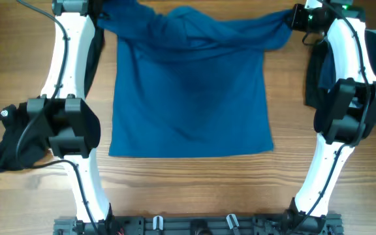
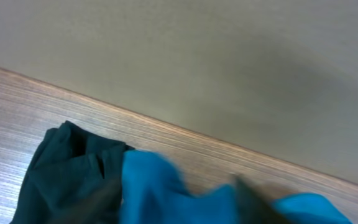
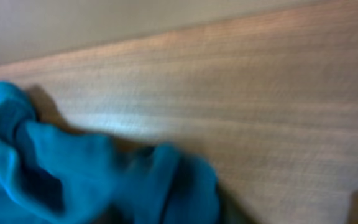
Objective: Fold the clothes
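Blue T-shirt point(image 1: 191, 98) spans from left hand point(image 1: 103, 14) to right hand point(image 1: 297, 17).

Wooden table point(image 1: 194, 183), black rail point(image 1: 175, 226) along its edge

The overhead camera looks straight down on the tabletop point(image 1: 194, 179). Both wrist cameras sit close at its far edge, facing the wall point(image 2: 197, 50); all share the blue shirt point(image 1: 191, 91).

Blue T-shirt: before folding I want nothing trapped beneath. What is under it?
Wooden table shows along the near and side edges of the blue T-shirt, which lies flat except for its bunched far edge. Whatever lies beneath the cloth is covered and cannot be seen.
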Robot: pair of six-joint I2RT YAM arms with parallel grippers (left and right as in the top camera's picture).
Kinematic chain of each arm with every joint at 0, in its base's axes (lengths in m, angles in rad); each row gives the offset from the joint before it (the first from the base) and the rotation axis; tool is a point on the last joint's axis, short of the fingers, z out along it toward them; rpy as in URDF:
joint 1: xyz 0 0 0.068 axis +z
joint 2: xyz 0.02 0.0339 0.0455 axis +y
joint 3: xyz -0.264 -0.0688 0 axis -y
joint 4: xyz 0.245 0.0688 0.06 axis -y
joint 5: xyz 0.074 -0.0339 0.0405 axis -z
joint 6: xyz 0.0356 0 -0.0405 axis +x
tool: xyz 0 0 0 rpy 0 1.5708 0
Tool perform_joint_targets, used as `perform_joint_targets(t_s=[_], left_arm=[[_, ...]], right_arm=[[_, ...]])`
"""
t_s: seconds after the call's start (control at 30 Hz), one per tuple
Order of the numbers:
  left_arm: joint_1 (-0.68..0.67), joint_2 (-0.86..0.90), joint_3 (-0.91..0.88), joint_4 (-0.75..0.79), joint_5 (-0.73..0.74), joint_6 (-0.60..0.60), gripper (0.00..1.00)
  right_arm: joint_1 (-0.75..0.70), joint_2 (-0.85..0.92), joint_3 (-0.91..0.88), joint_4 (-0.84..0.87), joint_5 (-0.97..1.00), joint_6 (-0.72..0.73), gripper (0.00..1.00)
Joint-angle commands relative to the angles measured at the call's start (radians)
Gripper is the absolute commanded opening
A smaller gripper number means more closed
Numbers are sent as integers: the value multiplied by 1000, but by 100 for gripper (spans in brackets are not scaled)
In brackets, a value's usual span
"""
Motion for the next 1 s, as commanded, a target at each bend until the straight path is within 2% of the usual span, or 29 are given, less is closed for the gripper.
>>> perform_joint_targets(t_s=[0.0,0.13,0.2,0.37,0.53,0.6,0.73,0.97], left_arm=[[7,-6,6,14,-74,1,100],[8,-88,6,-62,-84,1,100],[2,-149,6,-164,-46,1,100],[-24,-278,6,-569,98,-11,100],[-49,-288,-2,-938,99,-40,100],[-52,-288,-8,-1013,98,-66,100],[-79,-294,-8,-1064,98,-82,100],[-150,-295,-17,-1041,32,-76,100]], right_arm=[[-13,-37,8,30,28,30,100],[-32,-150,8,-46,-14,47,100],[-33,-210,8,-145,-15,45,100],[-21,-327,7,-502,-64,-8,100],[25,-352,5,-764,-55,-80,100],[50,-360,-21,-785,-50,-74,100],[117,-416,-119,-770,34,-12,100],[211,-603,-500,-653,144,189,100]])
